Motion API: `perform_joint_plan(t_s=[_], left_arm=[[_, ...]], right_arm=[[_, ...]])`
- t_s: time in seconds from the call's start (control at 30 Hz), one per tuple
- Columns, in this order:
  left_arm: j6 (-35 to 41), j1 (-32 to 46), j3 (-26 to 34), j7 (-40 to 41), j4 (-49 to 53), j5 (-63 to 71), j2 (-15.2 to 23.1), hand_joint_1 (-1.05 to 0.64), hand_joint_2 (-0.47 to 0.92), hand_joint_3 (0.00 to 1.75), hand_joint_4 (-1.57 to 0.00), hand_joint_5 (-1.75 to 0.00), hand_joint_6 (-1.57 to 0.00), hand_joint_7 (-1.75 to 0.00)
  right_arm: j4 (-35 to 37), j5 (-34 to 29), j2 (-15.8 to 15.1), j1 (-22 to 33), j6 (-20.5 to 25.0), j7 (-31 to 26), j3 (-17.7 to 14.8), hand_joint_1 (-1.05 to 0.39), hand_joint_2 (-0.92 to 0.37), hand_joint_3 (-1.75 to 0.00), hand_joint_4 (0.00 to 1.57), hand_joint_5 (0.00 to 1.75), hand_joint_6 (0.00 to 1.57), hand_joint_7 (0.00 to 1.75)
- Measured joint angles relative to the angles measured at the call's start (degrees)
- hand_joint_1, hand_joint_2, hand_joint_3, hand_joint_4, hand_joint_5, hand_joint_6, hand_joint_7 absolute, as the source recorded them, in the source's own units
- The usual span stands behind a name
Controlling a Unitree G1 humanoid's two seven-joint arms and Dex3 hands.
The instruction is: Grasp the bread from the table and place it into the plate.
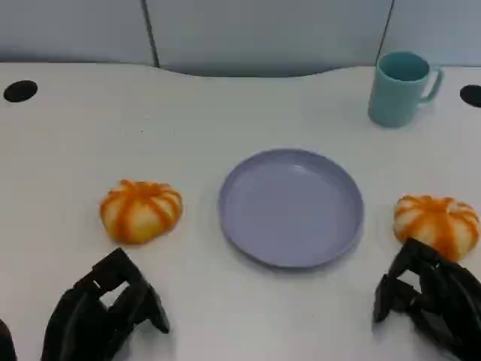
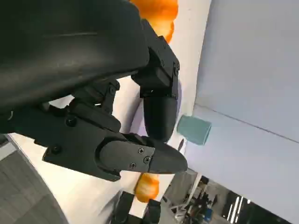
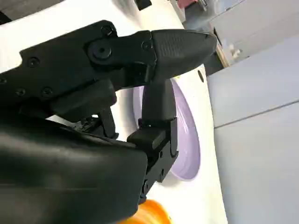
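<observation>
I can read no text, label, brand, number or sign on anything in front of me.

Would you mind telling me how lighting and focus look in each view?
Head view: even, soft light, faint shadows under the plate and left bread, slightly soft focus. Left wrist view: left hand sharp, background room blurred. Right wrist view: right hand sharp, dull sheen on its shell.

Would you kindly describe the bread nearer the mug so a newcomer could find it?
Start at the round lavender plate mid-table. The orange-and-white striped bread bun lies on its mug side, right in front of the right hand. The other striped bun lies across the plate.
</observation>
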Motion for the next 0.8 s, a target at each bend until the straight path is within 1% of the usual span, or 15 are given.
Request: perform_joint_plan(t_s=[0.3,0.53,0.67,0.8], left_arm=[[1.1,0.1,0.0,0.1,-0.2,0.0,0.0,-0.72,0.92,0.25,-0.72,-1.75,-0.56,-1.61],[1.1,0.0,0.1,0.1,-0.2,0.0,0.1,-0.72,0.92,0.26,-0.72,-1.75,-0.55,-1.63],[1.3,0.0,0.1,0.1,-0.3,0.0,0.2,-0.72,0.92,0.25,-0.72,-1.75,-0.55,-1.61],[1.4,0.0,0.1,0.1,-0.5,0.0,0.1,-0.73,0.92,0.25,-0.72,-1.75,-0.56,-1.62]], right_arm=[[-0.1,0.0,0.0,0.1,-0.2,-0.2,0.3,-0.59,-0.92,-0.38,0.68,1.75,0.54,1.61],[-0.1,0.0,0.0,0.0,-0.1,-0.4,0.3,-0.58,-0.92,-0.38,0.68,1.75,0.55,1.61],[-0.1,0.1,0.0,-0.1,0.0,-0.3,0.3,-0.58,-0.92,-0.39,0.68,1.75,0.54,1.64],[-0.1,0.1,0.0,-0.1,0.0,-0.1,0.3,-0.59,-0.92,-0.38,0.7,1.75,0.55,1.62]])
